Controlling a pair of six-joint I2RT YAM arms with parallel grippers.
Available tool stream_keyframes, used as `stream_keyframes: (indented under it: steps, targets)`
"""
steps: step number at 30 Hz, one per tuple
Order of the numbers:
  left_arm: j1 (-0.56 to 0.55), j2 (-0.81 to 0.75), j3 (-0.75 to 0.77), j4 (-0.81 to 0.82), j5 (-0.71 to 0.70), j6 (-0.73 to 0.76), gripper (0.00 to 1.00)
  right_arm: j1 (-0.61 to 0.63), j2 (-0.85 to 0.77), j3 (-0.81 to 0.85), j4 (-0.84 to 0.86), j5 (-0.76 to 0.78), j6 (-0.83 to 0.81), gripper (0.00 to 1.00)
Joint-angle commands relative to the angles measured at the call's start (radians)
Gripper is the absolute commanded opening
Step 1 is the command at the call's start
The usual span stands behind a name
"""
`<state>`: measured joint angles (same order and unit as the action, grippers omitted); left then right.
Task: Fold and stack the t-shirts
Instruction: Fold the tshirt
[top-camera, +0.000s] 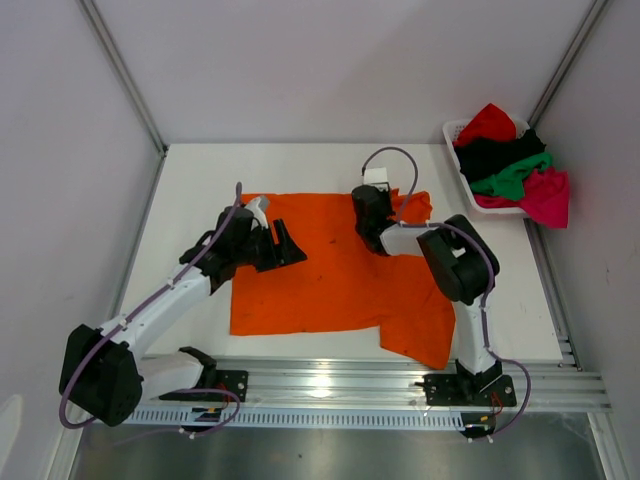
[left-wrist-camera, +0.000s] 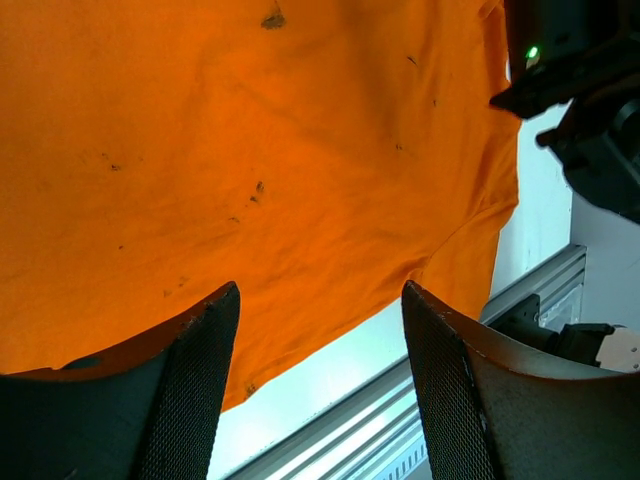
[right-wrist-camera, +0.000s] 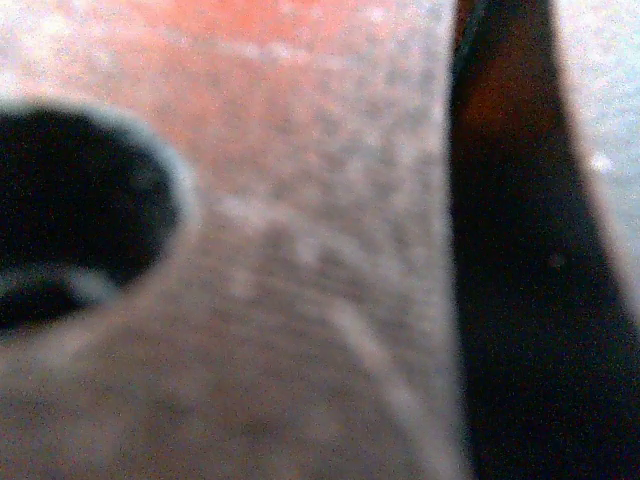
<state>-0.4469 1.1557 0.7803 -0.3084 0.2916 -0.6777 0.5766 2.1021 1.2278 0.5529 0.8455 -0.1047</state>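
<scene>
The left claw (left-wrist-camera: 319, 295) hung open and empty over the orange shirt (top-camera: 330, 275). The right claw (top-camera: 372, 238), shut at the shirt's upper right, might drag and bunch it; its hold was unclear.

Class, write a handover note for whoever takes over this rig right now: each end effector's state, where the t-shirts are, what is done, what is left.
Left end effector: open, empty, over the left part of the bright orange cloth t-shirt.
Right end effector: shut, down at that shirt's far right part; whether it pinches cloth is unclear.
Orange shirt lies spread on the white table; red t-shirt, black t-shirt, green t-shirt and magenta-pink t-shirt are heaped in the white slatted plastic basket.
Done: one shirt laid out. Left: fold it, then fold and stack the other four.
</scene>
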Motion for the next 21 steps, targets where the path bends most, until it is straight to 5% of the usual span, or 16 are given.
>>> stream_keyframes:
  steps: [1, 5, 10, 21]
  targets:
    - [-0.007, -0.001, 0.013, 0.019, -0.014, 0.0, 0.69, 0.032, -0.059, -0.043, 0.062, 0.061, 0.02, 0.0]
    - [-0.007, 0.024, 0.083, -0.094, -0.133, 0.033, 0.69, 0.052, -0.05, -0.054, 0.062, 0.081, 0.026, 0.0]
    - [0.004, 0.187, 0.411, -0.409, -0.506, 0.049, 0.7, 0.063, -0.059, -0.067, 0.056, 0.086, 0.037, 0.0]
    - [0.145, 0.545, 0.831, -0.561, -0.437, -0.082, 0.65, 0.069, -0.14, -0.188, 0.084, 0.098, 0.045, 0.0]
